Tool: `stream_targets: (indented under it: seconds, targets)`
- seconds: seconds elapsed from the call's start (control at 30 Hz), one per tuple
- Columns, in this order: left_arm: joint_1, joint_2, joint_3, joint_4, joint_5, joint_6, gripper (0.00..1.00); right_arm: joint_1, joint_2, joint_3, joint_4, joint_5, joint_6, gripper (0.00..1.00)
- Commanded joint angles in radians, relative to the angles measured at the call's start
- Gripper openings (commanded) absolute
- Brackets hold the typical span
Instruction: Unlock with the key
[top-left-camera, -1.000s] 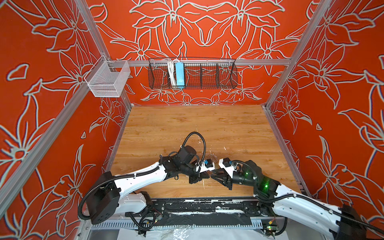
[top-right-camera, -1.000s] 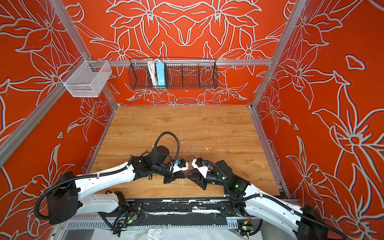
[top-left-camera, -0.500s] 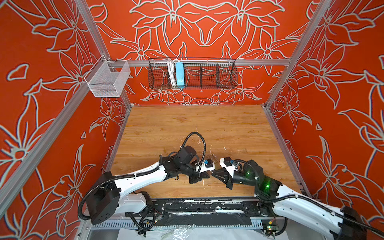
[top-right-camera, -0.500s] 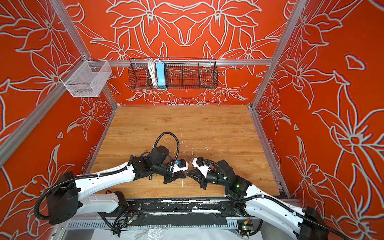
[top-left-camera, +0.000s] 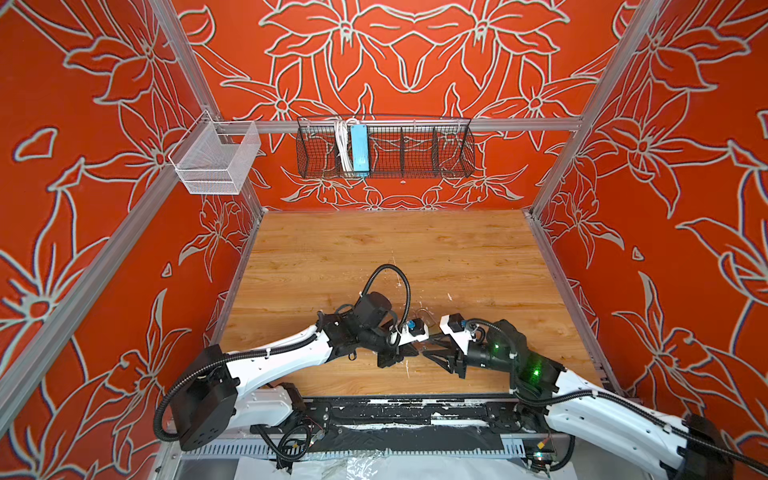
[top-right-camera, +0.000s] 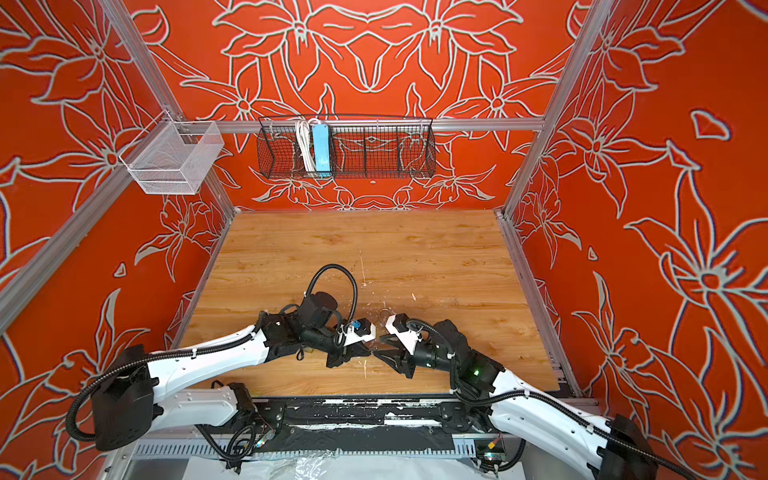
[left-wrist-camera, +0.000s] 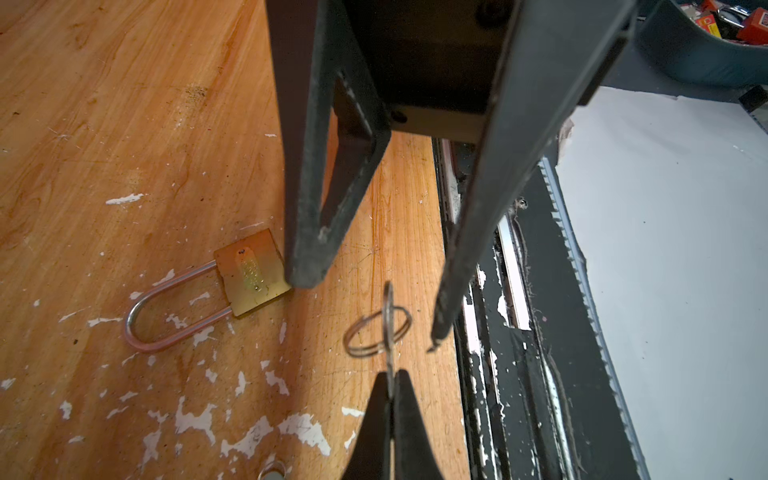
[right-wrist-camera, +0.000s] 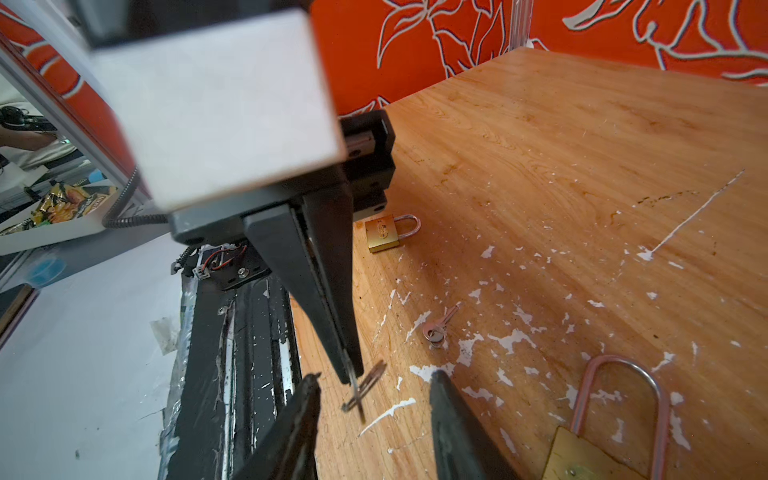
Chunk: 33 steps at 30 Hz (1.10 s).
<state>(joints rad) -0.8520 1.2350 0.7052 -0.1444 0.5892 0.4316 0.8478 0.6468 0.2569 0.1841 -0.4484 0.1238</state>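
My left gripper (left-wrist-camera: 390, 374) is shut on a small silver key (left-wrist-camera: 389, 324), which stands on edge above the table with its ring (left-wrist-camera: 376, 332) hanging from it. My right gripper (right-wrist-camera: 376, 376) is open, and its fingers (left-wrist-camera: 307, 232) straddle the key (right-wrist-camera: 358, 397) without touching it. A brass padlock with a long shackle (left-wrist-camera: 249, 274) lies flat on the wood beside the right gripper and shows again in the right wrist view (right-wrist-camera: 615, 399). In both top views the two grippers meet tip to tip near the table's front edge (top-left-camera: 420, 353) (top-right-camera: 373, 353).
A smaller brass padlock (right-wrist-camera: 384, 232) and a second loose key (right-wrist-camera: 438, 328) lie on the wooden table (top-left-camera: 374, 257). The black rail (left-wrist-camera: 519, 332) runs just past the front edge. A wire basket (top-left-camera: 384, 147) hangs on the back frame and a white mesh bin (top-left-camera: 216, 160) on the left side rail.
The right gripper's jaws stand wider apart than before. Both arms stay almost where they were, and the left gripper keeps its hold on the key.
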Motion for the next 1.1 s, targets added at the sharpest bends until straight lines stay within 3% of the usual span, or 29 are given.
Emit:
stream_targets:
  seconds: [0.0,0.87,1.07]
  targets:
    - [-0.006,-0.007,-0.003,0.0,0.024,0.026,0.0,-0.006,-0.031,0.006,0.003,0.018,-0.008,0.47]
    - [-0.007,0.023,0.013,-0.017,0.041,0.032,0.0,-0.005,0.136,0.047,0.06,-0.083,-0.006,0.52]
    - [-0.007,0.025,0.014,-0.017,0.04,0.033,0.0,-0.004,0.087,0.035,0.039,-0.041,-0.009,0.43]
